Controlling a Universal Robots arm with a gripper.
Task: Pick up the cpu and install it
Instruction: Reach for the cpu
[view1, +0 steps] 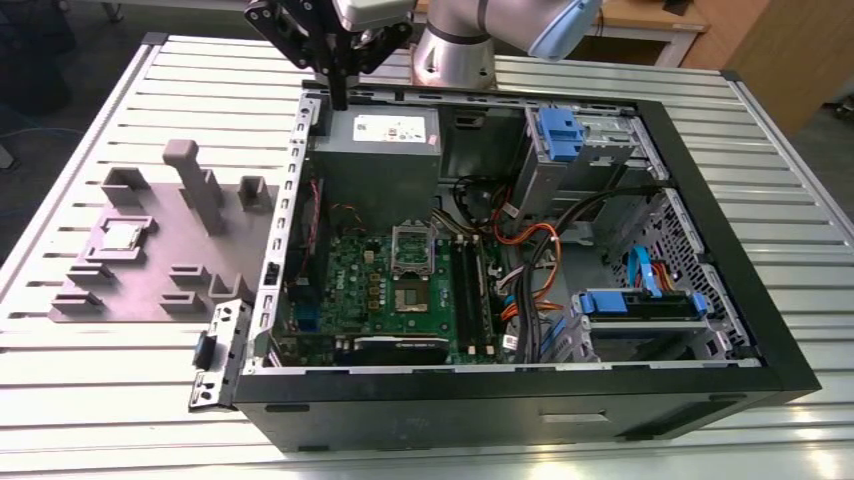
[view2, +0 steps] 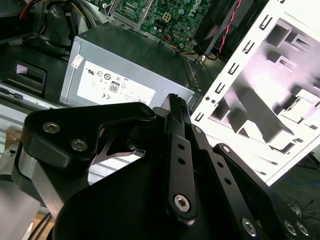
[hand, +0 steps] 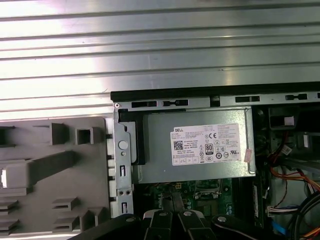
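The cpu (view1: 123, 236), a small silvery square chip, lies in a recess of the grey fixture plate (view1: 160, 280) on the exterior view's left, beside the open computer case (view1: 534, 400). My gripper (view1: 340, 98) hangs over the case's far left corner, above the edge of the power supply, well away from the cpu. In both wrist views its black fingers (view2: 174, 107) sit pressed together with nothing between them; the gripper (hand: 171, 201) is shut. On the green motherboard (view1: 400, 290), the socket (view1: 411, 294) lies bare with its metal frame (view1: 414, 243) folded back.
A grey power supply (hand: 195, 150) with a white label sits right under the gripper. Orange and blue cables (view1: 534, 250) and blue drive brackets (view1: 638, 303) crowd the case's right half. The fixture carries a tall post (view1: 200, 195) and several blocks. Everything rests on a slatted metal table (view1: 120, 400).
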